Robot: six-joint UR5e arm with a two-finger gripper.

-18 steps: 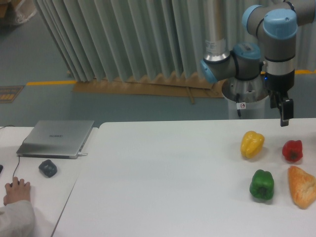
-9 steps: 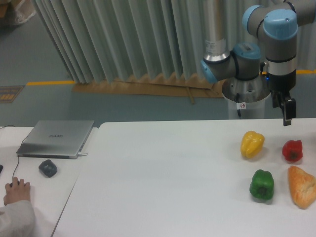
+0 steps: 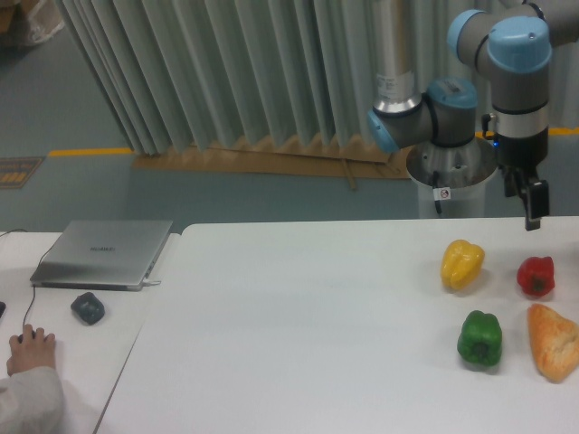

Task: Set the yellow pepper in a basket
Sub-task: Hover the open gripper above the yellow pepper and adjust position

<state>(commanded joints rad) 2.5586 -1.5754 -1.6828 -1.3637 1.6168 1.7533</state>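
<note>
Arm upright at far right, wrist pointing straight down, gripper [image 3: 532,215] hanging above the desk's [image 3: 308,316] back edge, over the red pepper [image 3: 536,276]. Jaws seen edge-on; spread wide open. Nothing held. Yellow pepper [image 3: 462,263] on the desk, left of the red, behind the green pepper [image 3: 479,338]. Bread [image 3: 554,341] beside the green.

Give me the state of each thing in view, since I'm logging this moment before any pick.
yellow pepper: on the table, ungrasped
red pepper: on the table
green pepper: on the table
bread: lying flat
laptop: lid closed
gripper: raised, holding nothing
</note>
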